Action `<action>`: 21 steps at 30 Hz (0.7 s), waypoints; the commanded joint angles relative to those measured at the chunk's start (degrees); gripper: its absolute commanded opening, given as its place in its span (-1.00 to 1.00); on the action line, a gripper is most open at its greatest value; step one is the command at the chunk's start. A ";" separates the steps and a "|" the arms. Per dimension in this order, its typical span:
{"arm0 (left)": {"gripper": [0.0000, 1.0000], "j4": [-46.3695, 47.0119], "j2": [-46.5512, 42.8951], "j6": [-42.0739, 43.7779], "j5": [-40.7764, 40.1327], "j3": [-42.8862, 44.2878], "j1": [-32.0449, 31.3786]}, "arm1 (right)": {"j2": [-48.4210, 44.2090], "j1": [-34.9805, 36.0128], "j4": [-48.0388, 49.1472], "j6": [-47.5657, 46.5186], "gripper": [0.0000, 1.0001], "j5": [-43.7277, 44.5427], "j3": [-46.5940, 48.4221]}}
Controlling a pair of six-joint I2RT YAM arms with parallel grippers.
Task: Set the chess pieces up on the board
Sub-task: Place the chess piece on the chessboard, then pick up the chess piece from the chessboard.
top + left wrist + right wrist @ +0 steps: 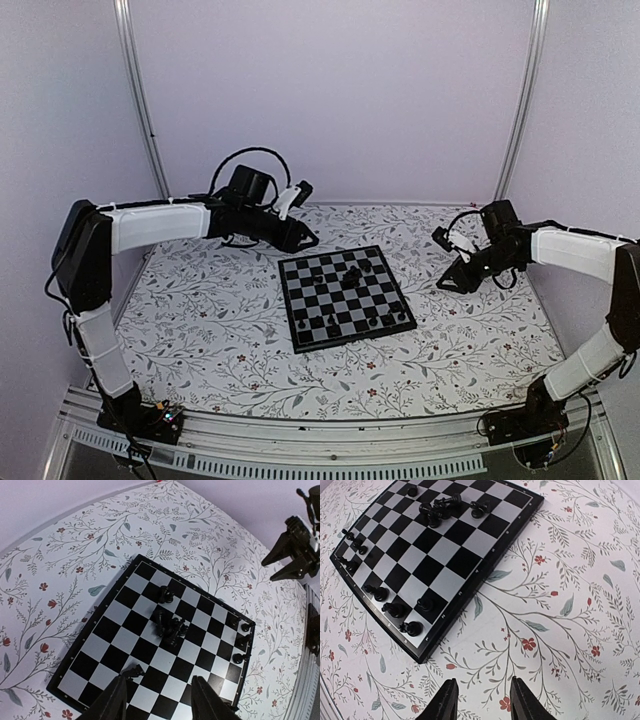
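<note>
The board [352, 338] lies in the middle of the table. Several black chess pieces [350, 278] are bunched near its centre, and several more stand along its front and right edges [372, 322]. My left gripper [305, 240] hovers over the board's far left corner. In the left wrist view it [160, 700] is open and empty above the board [115, 630], and a toppled piece [134, 671] lies by its left finger. My right gripper [446, 262] is open and empty over the cloth [482, 700], to the right of the board [445, 555].
A floral tablecloth [220, 340] covers the table. Purple walls with metal posts [145, 110] close the back and sides. The right gripper also shows in the left wrist view [295, 555], beyond the board's corner.
</note>
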 commanded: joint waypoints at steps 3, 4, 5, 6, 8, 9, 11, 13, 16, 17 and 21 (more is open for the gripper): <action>-0.11 -6.03 7.68 4.10 -4.09 8.03 -5.88 | -1.71 -4.32 3.74 0.32 -0.26 -7.67 -3.01; -0.11 -6.92 8.88 4.10 -4.69 9.39 -6.55 | -1.45 -4.32 3.73 0.09 -0.26 -8.12 -2.53; -0.11 -7.64 10.01 4.10 -5.40 10.87 -7.09 | -1.05 -4.30 3.62 -0.07 -0.27 -8.59 -1.77; -0.11 -8.42 11.01 3.91 -6.02 12.30 -7.68 | -0.60 -4.34 3.42 -0.19 -0.27 -8.84 -0.77; -0.10 -9.43 12.61 3.83 -6.67 14.38 -8.42 | 0.95 -4.29 2.98 -0.38 -0.30 -9.23 2.06; -0.10 -9.52 13.09 3.77 -7.05 15.45 -8.71 | 1.94 -4.22 2.49 -0.51 -0.30 -9.74 3.78; -0.09 -9.61 13.72 3.15 -7.41 16.96 -9.26 | 5.29 -3.99 0.83 -0.92 -0.31 -10.75 8.04; -0.07 -9.57 13.62 1.43 -7.60 17.99 -9.64 | 11.15 -3.25 -0.66 -0.79 -0.33 -10.96 12.77; -0.06 -8.70 11.90 -1.73 -8.59 17.27 -9.68 | 17.89 -0.55 -1.93 -0.19 -0.38 -9.16 18.98; -0.05 -8.50 10.92 -2.90 -9.43 16.55 -9.70 | 20.07 0.62 -2.31 -0.04 -0.40 -8.50 21.15; -0.04 -8.03 6.43 -5.87 -10.35 11.81 -9.77 | 27.11 4.53 -5.45 -0.25 -0.51 -7.50 29.66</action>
